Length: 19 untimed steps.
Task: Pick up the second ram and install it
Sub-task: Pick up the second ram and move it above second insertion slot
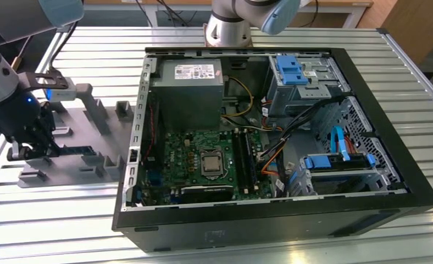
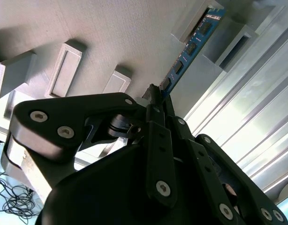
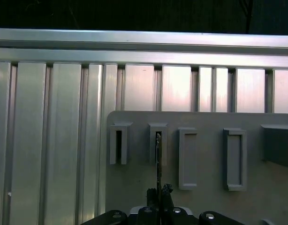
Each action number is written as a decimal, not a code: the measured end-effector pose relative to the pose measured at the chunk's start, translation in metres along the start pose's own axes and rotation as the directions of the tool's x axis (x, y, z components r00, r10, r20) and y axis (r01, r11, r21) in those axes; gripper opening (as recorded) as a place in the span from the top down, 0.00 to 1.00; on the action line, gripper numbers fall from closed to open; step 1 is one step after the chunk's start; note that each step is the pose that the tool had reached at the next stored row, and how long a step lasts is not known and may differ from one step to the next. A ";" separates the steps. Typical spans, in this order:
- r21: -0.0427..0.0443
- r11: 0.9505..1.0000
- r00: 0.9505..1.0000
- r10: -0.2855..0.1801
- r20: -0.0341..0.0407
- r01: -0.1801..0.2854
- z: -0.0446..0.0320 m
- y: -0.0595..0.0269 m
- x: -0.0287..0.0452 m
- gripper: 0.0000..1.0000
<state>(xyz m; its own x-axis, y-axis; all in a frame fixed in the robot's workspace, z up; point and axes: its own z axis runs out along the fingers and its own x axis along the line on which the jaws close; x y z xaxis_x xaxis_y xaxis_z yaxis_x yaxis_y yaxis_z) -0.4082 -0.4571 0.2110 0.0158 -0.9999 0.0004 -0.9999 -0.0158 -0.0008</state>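
Exterior view: the gripper (image 1: 30,149) stands low over the grey tray (image 1: 76,131) at the left edge of the frame. The tray lies on the slatted metal table (image 1: 201,38) beside the open computer case (image 1: 275,217), whose green motherboard (image 1: 190,146) lies at lower centre. Second wrist view: the fingers are clamped together on the near end of the second ram (image 2: 191,47), a blue stick set on edge. In the first wrist view, its far end is above the slot of a raised block (image 3: 164,145) on the tray.
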 end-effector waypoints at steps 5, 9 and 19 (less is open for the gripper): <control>0.000 1.000 1.000 0.000 0.000 0.000 -0.0089 0.0000 0.0000 0.86; 0.000 1.000 1.000 0.000 0.000 0.000 -0.0091 0.0000 0.0000 0.86; 0.000 1.000 1.000 0.000 0.000 0.000 -0.0121 0.0000 0.0000 0.86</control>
<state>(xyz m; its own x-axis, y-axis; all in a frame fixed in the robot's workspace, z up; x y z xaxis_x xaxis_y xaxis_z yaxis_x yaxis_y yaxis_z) -0.4082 -0.4571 0.2231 0.0158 -0.9999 0.0004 -0.9999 -0.0158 -0.0008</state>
